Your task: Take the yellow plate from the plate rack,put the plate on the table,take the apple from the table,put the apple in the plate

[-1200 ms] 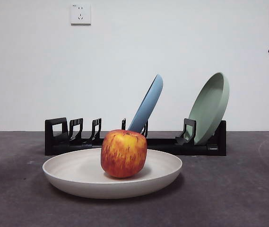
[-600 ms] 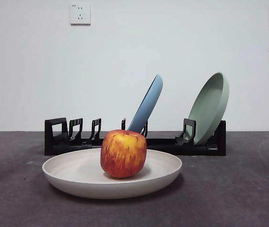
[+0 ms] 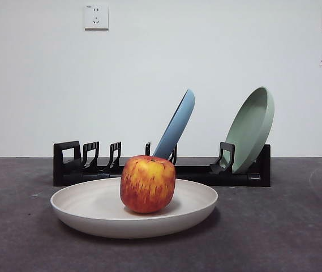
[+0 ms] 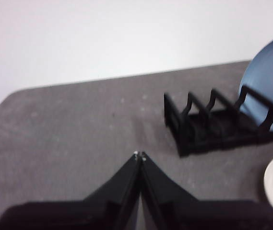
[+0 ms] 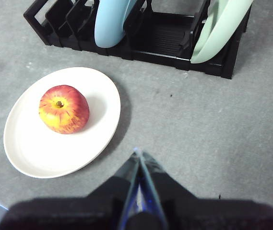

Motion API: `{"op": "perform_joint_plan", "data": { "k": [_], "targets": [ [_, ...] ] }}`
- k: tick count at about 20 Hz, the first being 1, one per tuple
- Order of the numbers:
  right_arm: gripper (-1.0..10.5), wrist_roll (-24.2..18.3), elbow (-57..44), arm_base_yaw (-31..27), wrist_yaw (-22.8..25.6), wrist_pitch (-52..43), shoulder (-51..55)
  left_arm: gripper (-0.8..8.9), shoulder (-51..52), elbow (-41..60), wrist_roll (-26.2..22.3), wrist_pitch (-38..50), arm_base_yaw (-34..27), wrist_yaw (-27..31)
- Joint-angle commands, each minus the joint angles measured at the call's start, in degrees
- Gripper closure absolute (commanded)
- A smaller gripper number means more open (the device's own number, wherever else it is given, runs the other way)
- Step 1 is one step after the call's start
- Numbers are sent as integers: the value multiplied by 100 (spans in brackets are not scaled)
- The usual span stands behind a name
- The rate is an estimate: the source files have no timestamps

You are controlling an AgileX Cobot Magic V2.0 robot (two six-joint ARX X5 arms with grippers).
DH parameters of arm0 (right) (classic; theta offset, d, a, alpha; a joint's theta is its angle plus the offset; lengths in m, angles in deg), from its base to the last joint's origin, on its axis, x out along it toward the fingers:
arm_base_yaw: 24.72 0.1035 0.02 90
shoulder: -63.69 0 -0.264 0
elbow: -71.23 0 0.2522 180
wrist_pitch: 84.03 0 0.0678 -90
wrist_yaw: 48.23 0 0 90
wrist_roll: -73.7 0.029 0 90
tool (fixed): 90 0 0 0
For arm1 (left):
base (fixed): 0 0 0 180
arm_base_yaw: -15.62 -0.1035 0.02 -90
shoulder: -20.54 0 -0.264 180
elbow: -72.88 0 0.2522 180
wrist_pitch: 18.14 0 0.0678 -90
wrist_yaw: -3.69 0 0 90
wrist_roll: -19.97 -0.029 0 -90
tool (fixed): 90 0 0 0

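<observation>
I see the flat dark grey speckled table (image 3: 285,226) spread beneath both of my grippers. Ahead of the right gripper (image 5: 138,155), across open tabletop, stands the long low black plate rack (image 3: 161,170) with its upright slotted prongs. It holds a tilted blue round plate (image 3: 176,126) and, in a slot further along, a tilted pale green round plate (image 3: 252,128). Between the rack and the right gripper, off to one side of its tips, the large shallow cream-coloured yellow plate (image 5: 40,143) lies flat on the table. The round red apple (image 5: 63,109) with yellow streaks sits upright inside that plate, stem end up, well apart from the gripper. My right jaws are pressed together with nothing between them. The left gripper (image 4: 139,155) hangs above bare table, its jaws also closed tip to tip and empty, with the rack's end prongs ahead of it.
</observation>
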Motion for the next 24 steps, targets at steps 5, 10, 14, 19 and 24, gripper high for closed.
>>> {"op": "perform_joint_plan", "data": {
  "k": [5,10,14,19,24],
  "targets": [
    [947,37,-26,2,17,-26,7,816,767,861,0,68,-114,-37],
    [947,37,-26,2,17,-26,7,816,778,1097,181,52,-223,-37],
    [947,37,-26,2,17,-26,7,816,778,1126,341,24,-221,-55],
    [947,37,-26,2,15,-26,7,816,776,1126,393,31,-221,-28],
    [947,37,-26,2,15,-26,7,816,776,1126,393,31,-219,-28]
  ]
}}
